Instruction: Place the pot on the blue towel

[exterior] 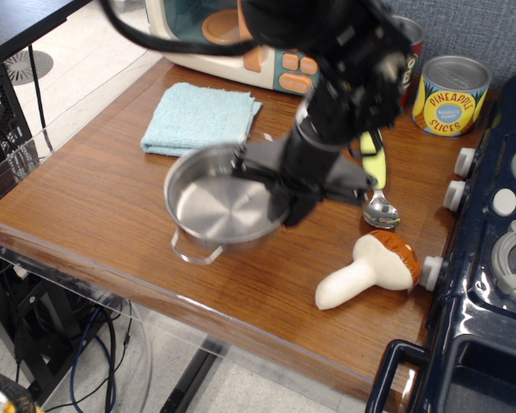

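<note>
The pot [211,205] is a shiny shallow steel pot with wire loop handles. It hangs lifted a little above the wooden table, near its front left. My black gripper [284,200] is shut on the pot's right rim, one finger inside and one outside. The blue towel [200,120] lies folded flat at the back left, just beyond the pot's far edge. The pot's far handle is hidden behind the arm.
A toy mushroom [368,268] lies at the front right, a spoon with a yellow-green handle [377,189] behind it. Two tin cans [449,95] stand at the back right. A toy appliance [224,34] stands behind the towel. A dark toy stove [490,258] borders the right.
</note>
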`<state>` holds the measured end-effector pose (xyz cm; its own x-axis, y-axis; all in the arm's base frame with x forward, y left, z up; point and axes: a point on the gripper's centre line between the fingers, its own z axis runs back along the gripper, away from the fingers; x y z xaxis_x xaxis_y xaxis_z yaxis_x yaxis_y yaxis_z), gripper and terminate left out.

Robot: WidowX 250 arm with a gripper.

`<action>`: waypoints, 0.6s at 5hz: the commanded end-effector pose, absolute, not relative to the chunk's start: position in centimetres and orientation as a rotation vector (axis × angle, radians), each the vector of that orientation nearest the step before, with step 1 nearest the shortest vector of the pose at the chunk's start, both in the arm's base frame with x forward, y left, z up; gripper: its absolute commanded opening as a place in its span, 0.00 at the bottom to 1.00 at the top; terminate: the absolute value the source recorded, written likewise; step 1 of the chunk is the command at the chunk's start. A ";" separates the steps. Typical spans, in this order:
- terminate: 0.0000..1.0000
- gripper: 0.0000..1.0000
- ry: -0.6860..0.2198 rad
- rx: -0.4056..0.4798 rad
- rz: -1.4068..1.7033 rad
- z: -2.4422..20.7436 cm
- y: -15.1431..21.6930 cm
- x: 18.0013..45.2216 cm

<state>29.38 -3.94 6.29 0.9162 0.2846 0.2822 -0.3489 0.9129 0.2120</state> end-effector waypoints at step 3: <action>0.00 0.00 -0.287 0.180 0.462 9.9 1.8 39.7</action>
<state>39.52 1.40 7.66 0.8722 0.4149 0.2590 -0.4569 0.8802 0.1286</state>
